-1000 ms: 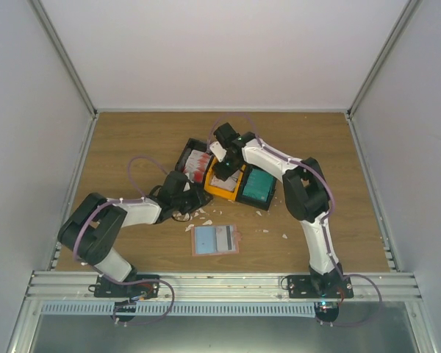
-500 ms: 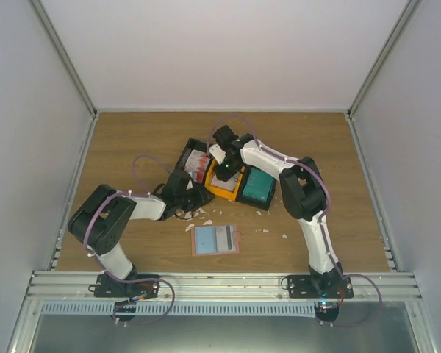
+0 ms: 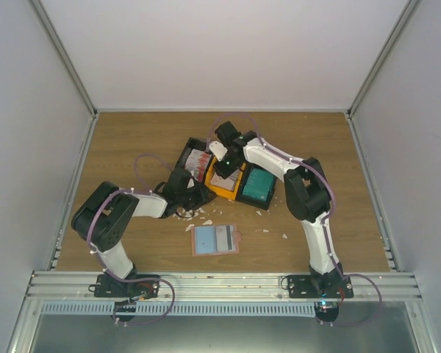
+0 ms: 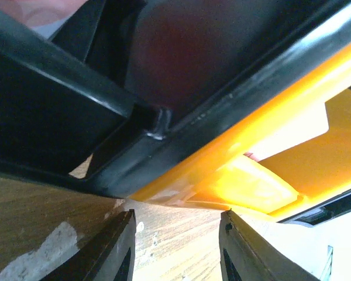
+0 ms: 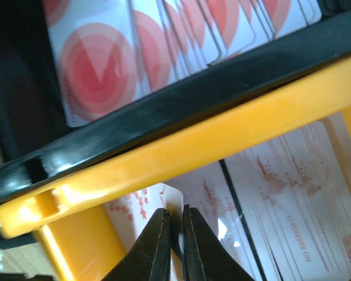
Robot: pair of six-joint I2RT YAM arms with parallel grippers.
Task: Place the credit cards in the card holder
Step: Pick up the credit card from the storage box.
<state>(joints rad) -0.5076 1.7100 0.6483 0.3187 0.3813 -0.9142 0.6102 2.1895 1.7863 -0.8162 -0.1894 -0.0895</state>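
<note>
Right gripper pinches a credit card by its edge in the tray's orange compartment. I'd lift it straight and slowly, while the left gripper waits half-spread at the tray's corner.

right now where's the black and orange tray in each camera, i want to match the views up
top external: tray at the picture's centre, between the two arms' wrists.
left wrist: tray fills the upper frame, seen close and from low down, with its walls slanting.
right wrist: tray crosses the frame diagonally, above the right tool, which pinches a credit card.
shared landmark: the orange wall where it meets the black one.
</note>
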